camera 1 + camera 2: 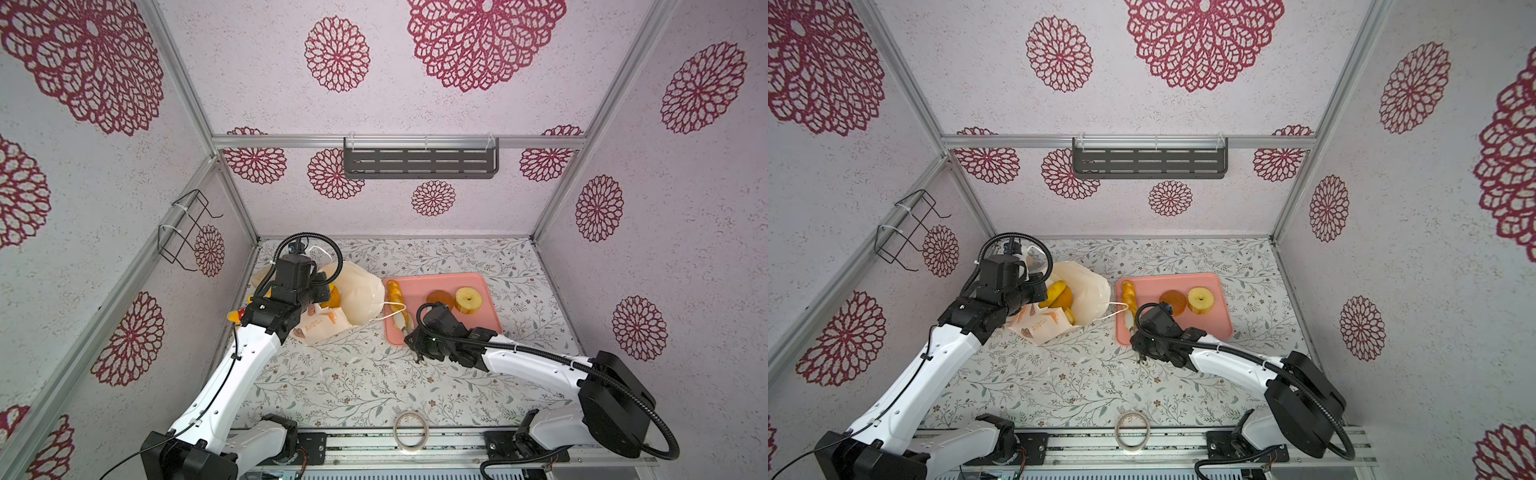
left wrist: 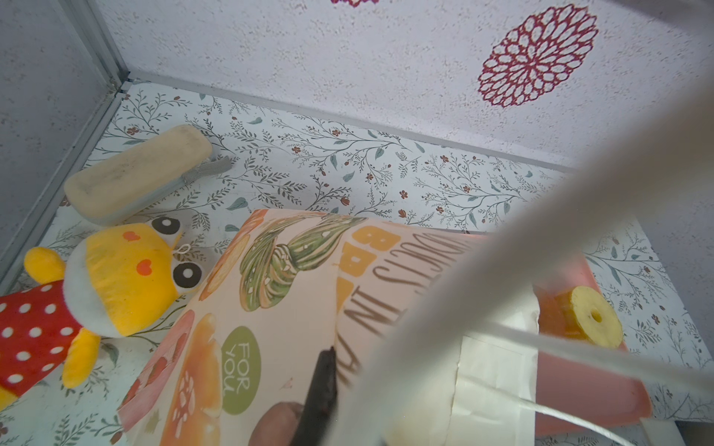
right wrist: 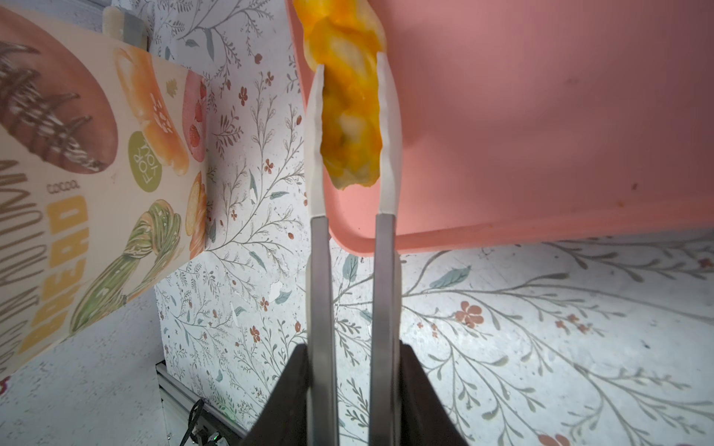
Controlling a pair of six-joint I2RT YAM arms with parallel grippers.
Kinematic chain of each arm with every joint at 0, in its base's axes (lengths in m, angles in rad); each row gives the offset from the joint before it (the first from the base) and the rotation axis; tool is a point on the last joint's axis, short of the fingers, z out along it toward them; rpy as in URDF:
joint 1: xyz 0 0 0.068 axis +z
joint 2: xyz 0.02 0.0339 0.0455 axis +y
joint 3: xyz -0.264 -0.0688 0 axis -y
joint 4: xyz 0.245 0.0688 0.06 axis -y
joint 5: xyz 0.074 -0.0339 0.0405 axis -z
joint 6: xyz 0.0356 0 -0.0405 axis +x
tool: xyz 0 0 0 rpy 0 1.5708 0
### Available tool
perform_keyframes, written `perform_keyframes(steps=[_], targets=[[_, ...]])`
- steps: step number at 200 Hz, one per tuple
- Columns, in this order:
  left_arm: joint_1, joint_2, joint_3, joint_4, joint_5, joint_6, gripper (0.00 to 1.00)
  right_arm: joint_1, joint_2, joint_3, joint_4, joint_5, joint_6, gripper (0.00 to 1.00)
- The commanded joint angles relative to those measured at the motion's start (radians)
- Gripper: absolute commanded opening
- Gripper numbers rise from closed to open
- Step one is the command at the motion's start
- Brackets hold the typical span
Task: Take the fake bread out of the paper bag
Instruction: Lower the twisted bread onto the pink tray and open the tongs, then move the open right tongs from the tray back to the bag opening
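**Pink tray carries three breads, more lie in the bag**

We see a flat pink plastic tray (image 1: 424, 280) on the floral-print surface (image 1: 353, 382). It carries a round brown bun (image 1: 439, 297), a yellow ring-shaped bread (image 1: 469, 299) and a golden braided bread stick (image 3: 347, 116). A yellow plush toy in a red polka-dot dress (image 2: 116, 285) and a pale beige oblong block (image 2: 135, 173) lie by the left wall, beyond the bag. A tape roll (image 1: 411, 430) sits at the front edge.

The cream paper bag (image 1: 1088, 291) stands upright just left of the tray. Its mouth gapes upward, with glossy yellow breads (image 1: 1059, 293) inside. The left arm covers part of that mouth, and a white cord handle (image 1: 395, 309) loops across the tray's left rim beside the braid.

The braid's long axis runs along that rim, in line with the fingers of the right gripper (image 3: 349, 63). Its jaws stand partly apart with the white pads against both sides of the braid; we cannot tell if they squeeze it. The left gripper (image 2: 328, 359) has its jaws together, one dark finger against the bag's printed wall.
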Motion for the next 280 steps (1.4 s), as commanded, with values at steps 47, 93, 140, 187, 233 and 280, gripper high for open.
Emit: perform_keyframes(steps=[47,93,140,187,233,280], targets=[[0.009,-0.013,-0.010,0.027,0.008,-0.009,0.00,0.003,-0.035,0.055,-0.003,-0.016,-0.030,0.53],[0.009,-0.023,-0.015,0.023,0.025,0.012,0.00,-0.003,-0.102,0.057,-0.079,-0.001,-0.055,0.56],[0.009,-0.057,-0.035,0.048,0.156,0.071,0.00,-0.059,-0.263,0.084,-0.257,0.009,-0.148,0.52],[-0.004,-0.062,-0.028,0.042,0.252,0.159,0.00,-0.162,-0.358,0.213,-0.486,-0.030,-0.355,0.48],[-0.042,-0.060,-0.017,0.025,0.321,0.252,0.00,-0.138,-0.266,0.465,-0.598,-0.244,-0.564,0.46],[-0.089,-0.083,-0.054,0.020,0.340,0.313,0.00,0.071,-0.167,0.564,-0.596,-0.282,-0.565,0.46]])
